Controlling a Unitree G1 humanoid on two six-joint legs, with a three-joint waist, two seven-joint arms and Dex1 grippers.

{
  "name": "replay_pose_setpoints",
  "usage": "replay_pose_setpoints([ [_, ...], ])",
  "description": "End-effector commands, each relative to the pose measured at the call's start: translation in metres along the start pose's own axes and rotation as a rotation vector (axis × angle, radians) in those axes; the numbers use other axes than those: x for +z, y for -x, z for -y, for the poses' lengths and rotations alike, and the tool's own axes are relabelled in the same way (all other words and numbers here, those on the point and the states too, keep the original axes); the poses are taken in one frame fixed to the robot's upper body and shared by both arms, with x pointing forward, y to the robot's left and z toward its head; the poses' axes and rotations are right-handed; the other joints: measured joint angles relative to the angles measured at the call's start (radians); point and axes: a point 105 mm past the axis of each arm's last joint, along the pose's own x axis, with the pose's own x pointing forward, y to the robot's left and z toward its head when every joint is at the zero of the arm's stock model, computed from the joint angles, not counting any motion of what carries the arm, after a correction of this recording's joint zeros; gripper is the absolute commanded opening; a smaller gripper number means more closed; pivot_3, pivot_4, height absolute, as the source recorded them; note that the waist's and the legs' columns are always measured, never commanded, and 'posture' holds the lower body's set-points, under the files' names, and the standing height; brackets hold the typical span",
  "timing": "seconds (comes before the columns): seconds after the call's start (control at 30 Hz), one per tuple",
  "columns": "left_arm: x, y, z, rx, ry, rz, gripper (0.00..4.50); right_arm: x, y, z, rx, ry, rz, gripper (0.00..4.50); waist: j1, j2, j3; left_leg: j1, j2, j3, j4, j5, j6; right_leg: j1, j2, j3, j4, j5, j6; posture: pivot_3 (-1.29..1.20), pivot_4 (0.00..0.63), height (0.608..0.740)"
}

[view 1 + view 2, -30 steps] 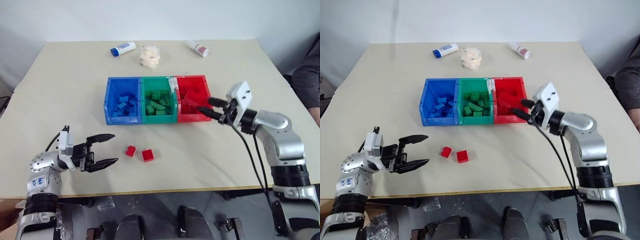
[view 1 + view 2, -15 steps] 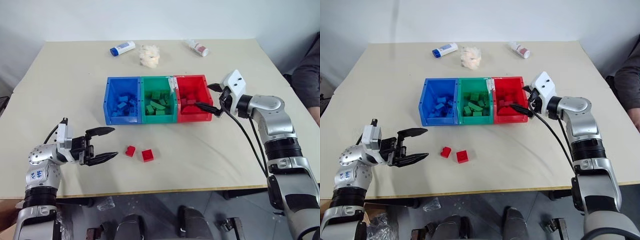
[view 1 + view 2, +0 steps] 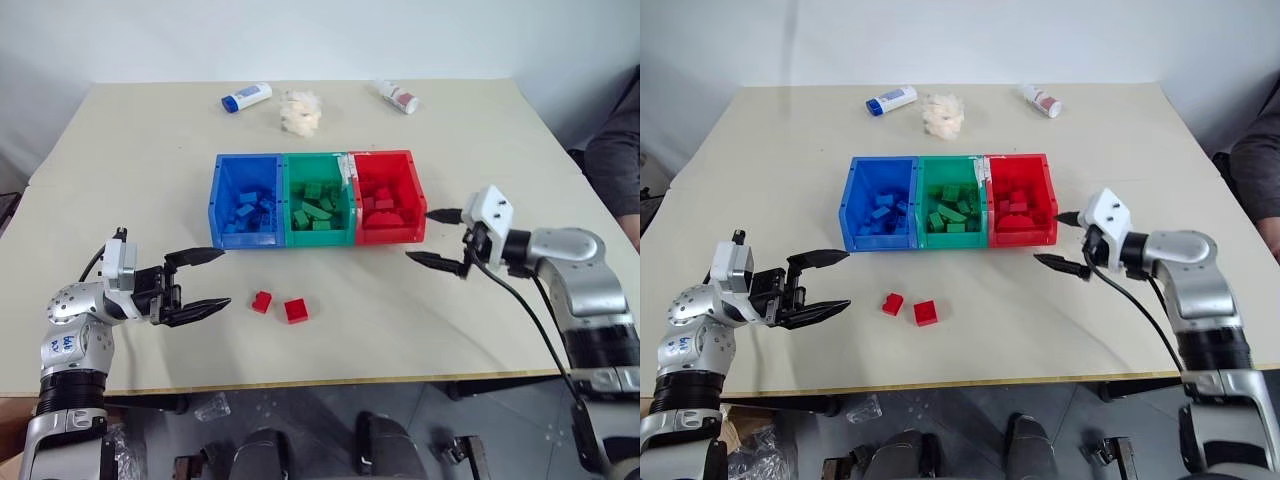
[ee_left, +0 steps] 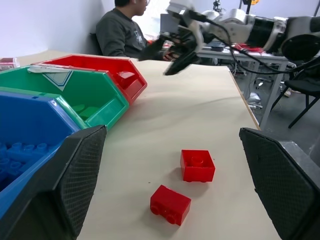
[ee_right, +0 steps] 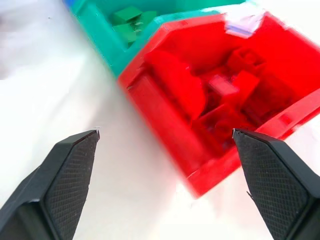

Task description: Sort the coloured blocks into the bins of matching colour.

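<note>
**Two red bricks loose on the worktop, both claws wide open**

Nearest the front edge of the pale beige worktop [image 3: 480, 330], two small red studded plastic bricks lie side by side: the square red brick [image 3: 295, 310] on the right and the smaller red brick [image 3: 261, 301] just beside it on the left, close but apart. Neither one is in a bin, neither one is touched.

Over on the left, the left claw [image 3: 200, 283] hangs above the worktop with its two black fingers spread wide, empty, pointing across towards those two bricks, with a clear gap between its tips and the nearer one.

On the right, the right claw [image 3: 432, 237] is released too, fingers splayed, nothing between them. It sits just off the front right corner of the red bin, near it and, as far as the head views let me judge, not touching.

Behind the loose bricks stand the three plastic tubs in a tight row, walls touching: the blue rectangular bin [image 3: 220, 190] on the left with blue bricks inside, the green bin [image 3: 318, 160] in the middle with green bricks, the red bin [image 3: 412, 190] on the right with red ones piled in.

At the far edge lie a white tube with a blue cap [image 3: 245, 97], a pale fluffy wad [image 3: 300, 110] and a white tube with a red cap [image 3: 397, 96]. A person's dark sleeve [image 3: 612, 160] shows at the right margin.
</note>
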Motion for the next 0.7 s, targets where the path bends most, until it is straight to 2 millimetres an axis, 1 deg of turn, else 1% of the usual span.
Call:
replay_pose_setpoints([
  [0.03,-0.003,0.002,0.006,-0.009,-0.014,-0.020,4.50,0.001,0.015,-0.012,-0.004,0.013,0.023,4.45,0.001,0.000,0.000,0.000,0.000,0.000,0.000,0.000,0.000,0.000,0.000,0.000,0.000,0.000,0.000,0.00,0.150,0.740],
  [0.17,-0.011,0.002,0.012,0.021,0.001,-0.021,4.50,-0.013,0.028,-0.035,0.000,-0.057,0.043,4.45,0.001,0.000,0.000,0.000,0.000,0.000,0.000,0.000,0.000,0.000,0.000,0.000,0.000,0.000,0.000,0.00,0.150,0.740],
  [0.27,-0.016,0.004,0.014,0.052,0.005,-0.038,4.50,-0.017,0.037,-0.044,0.008,-0.083,0.044,4.45,0.001,0.000,0.000,0.000,0.000,0.000,0.000,0.000,0.000,0.001,0.000,0.000,0.000,0.000,0.000,0.00,0.150,0.740],
  [0.37,-0.017,0.008,0.013,0.116,-0.014,-0.077,4.50,-0.018,0.047,-0.049,0.021,-0.096,0.050,4.45,0.002,0.000,0.000,0.001,0.000,-0.001,0.000,0.000,0.000,0.001,0.000,0.000,0.000,0.000,0.000,0.00,0.150,0.740],
  [0.43,-0.015,0.012,0.009,0.202,-0.028,-0.096,4.50,-0.015,0.051,-0.048,0.037,-0.102,0.066,4.45,0.001,0.000,0.000,0.001,0.000,-0.001,0.000,0.000,0.000,0.001,0.000,0.000,0.000,0.000,0.000,0.00,0.150,0.740],
  [0.53,-0.015,0.017,0.015,0.256,-0.030,-0.143,4.50,-0.010,0.051,-0.045,0.062,-0.103,0.088,4.45,-0.001,0.000,0.000,0.001,0.000,-0.001,0.000,0.000,0.000,0.001,0.000,0.001,0.000,0.000,0.000,0.00,0.150,0.740],
  [0.57,-0.018,0.022,0.017,0.308,-0.033,-0.193,4.50,-0.006,0.051,-0.045,0.089,-0.099,0.109,4.45,-0.002,0.000,0.000,0.001,0.000,-0.001,0.000,0.000,0.000,0.001,0.000,0.001,0.000,0.000,0.000,0.00,0.150,0.740],
  [0.63,-0.022,0.032,0.026,0.384,-0.045,-0.270,4.50,0.004,0.049,-0.045,0.139,-0.106,0.168,4.45,-0.006,0.000,0.000,0.001,0.000,-0.001,0.000,0.000,0.000,0.001,0.000,0.001,0.000,0.000,0.000,0.00,0.150,0.740],
  [0.7,-0.021,0.038,0.039,0.420,-0.037,-0.288,4.50,0.008,0.047,-0.046,0.188,-0.114,0.196,4.45,-0.003,0.000,0.000,0.002,0.000,-0.001,0.000,0.000,0.000,0.001,0.000,0.001,0.000,0.000,0.000,0.00,0.150,0.740],
])
